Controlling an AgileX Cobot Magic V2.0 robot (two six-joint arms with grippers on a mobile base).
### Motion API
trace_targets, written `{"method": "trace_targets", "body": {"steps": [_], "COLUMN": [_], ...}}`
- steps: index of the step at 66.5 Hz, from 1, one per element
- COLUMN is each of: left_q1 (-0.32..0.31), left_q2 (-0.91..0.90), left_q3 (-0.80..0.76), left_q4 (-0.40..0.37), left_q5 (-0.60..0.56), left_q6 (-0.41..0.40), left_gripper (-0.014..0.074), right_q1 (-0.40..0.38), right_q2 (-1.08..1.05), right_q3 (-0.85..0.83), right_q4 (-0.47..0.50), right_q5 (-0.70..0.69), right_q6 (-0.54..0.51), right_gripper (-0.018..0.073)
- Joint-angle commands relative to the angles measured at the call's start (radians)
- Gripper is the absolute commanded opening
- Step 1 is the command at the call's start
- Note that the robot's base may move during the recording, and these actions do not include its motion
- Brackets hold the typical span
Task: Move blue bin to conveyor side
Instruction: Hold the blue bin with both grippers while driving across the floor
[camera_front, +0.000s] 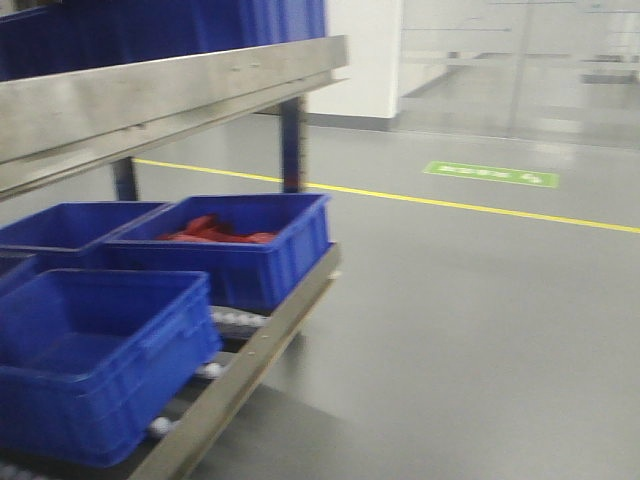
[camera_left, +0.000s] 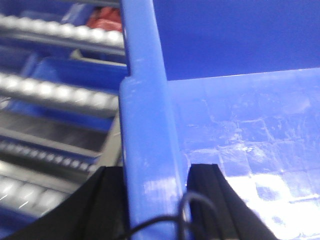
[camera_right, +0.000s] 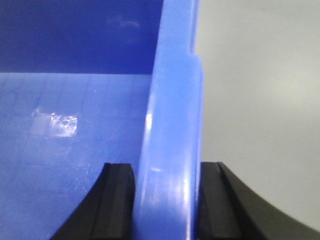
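Note:
The blue bin's thick glossy rim (camera_left: 145, 125) runs up the middle of the left wrist view, and my left gripper (camera_left: 155, 200) is shut on it, one black finger on each side. Its empty ribbed floor (camera_left: 250, 150) lies to the right. In the right wrist view my right gripper (camera_right: 167, 200) is shut on the opposite rim (camera_right: 172, 110), with the bin's inside (camera_right: 75, 125) to the left and grey floor to the right. Neither gripper shows in the front view. The conveyor side is in view at the left.
A stainless-steel rack (camera_front: 150, 100) with white rollers (camera_left: 55, 92) stands at the left. It carries an empty blue bin (camera_front: 100, 360), a second bin (camera_front: 60, 225) and one holding red items (camera_front: 215, 232). Grey floor with a yellow line (camera_front: 450, 203) spreads to the right.

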Motion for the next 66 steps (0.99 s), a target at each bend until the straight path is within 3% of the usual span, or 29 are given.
{"method": "trace_targets", "body": {"steps": [1,66], "left_q1": [-0.006,-0.006], "left_q2": [-0.021,-0.021], "left_q3": [-0.018,-0.018], "left_q4": [0.0,0.0], "left_q5": [-0.077,-0.077], "left_q6": [0.018,0.018], "left_gripper": [-0.0015,-0.0015], "right_q1": [-0.001,-0.001], "right_q2": [-0.024,-0.024], "right_q3": [-0.022,-0.022], "right_q4": [-0.033,-0.033], "right_q5": [-0.096,-0.096], "right_q6": [-0.019,-0.019], "right_gripper": [-0.0079,-0.0079]}}
